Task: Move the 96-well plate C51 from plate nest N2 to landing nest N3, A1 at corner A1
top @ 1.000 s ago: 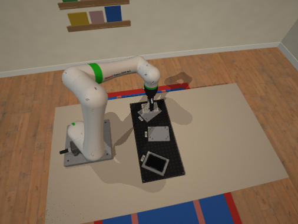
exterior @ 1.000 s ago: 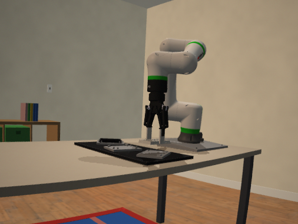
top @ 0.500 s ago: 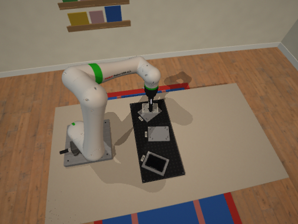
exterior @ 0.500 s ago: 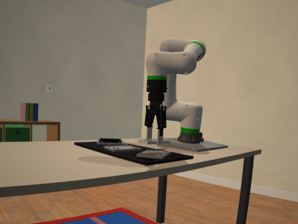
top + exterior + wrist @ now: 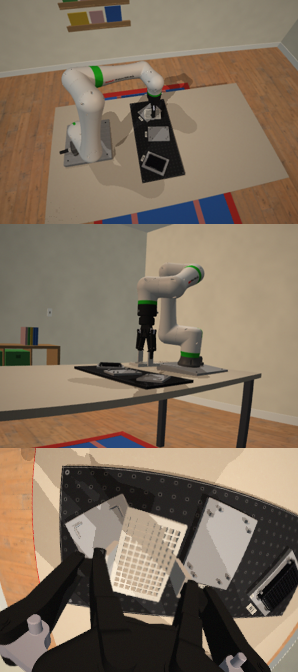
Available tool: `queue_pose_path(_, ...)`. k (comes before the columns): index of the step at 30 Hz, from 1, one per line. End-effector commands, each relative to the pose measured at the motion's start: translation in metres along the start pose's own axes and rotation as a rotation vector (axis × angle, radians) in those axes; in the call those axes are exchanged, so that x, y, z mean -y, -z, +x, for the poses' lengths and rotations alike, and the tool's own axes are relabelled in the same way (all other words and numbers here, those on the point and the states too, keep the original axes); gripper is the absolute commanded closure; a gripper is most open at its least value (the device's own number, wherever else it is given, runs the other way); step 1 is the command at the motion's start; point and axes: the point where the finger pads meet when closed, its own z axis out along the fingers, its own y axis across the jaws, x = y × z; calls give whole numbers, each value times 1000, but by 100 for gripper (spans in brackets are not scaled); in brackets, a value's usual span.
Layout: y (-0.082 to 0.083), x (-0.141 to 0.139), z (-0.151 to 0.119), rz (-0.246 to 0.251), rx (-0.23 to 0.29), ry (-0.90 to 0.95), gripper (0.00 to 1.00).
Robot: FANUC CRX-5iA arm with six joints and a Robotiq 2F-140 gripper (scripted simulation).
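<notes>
My gripper (image 5: 153, 113) is shut on the white 96-well plate C51 (image 5: 147, 560), with one finger on each long side. It holds the plate a little above the grey plate nest N2 (image 5: 93, 524) at the far end of the black deck. The plate is turned relative to that nest. In the side view the gripper (image 5: 146, 361) holds the plate (image 5: 145, 365) level above the deck. The landing nest N3 (image 5: 159, 133) (image 5: 220, 540) is the grey empty nest in the middle of the deck. The black plate C15 (image 5: 155, 162) sits on nest N1 at the near end.
The black perforated deck (image 5: 157, 141) lies on the beige table beside the robot's base plate (image 5: 88, 142). Small white labels stand on the deck to the left of each nest. The table's far edge lies close to the deck.
</notes>
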Motion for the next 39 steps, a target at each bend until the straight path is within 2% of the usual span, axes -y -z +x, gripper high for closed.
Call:
queue_pose_path(1, 0, -13, 4, 1, 0, 1, 100)
queue_pose_path(2, 0, -13, 4, 1, 0, 1, 100)
queue_pose_path(17, 0, -109, 34, 1, 0, 1, 100)
queue_pose_path(28, 0, -138, 43, 1, 0, 1, 100)
queue_pose_path(39, 0, -142, 44, 1, 0, 1, 100)
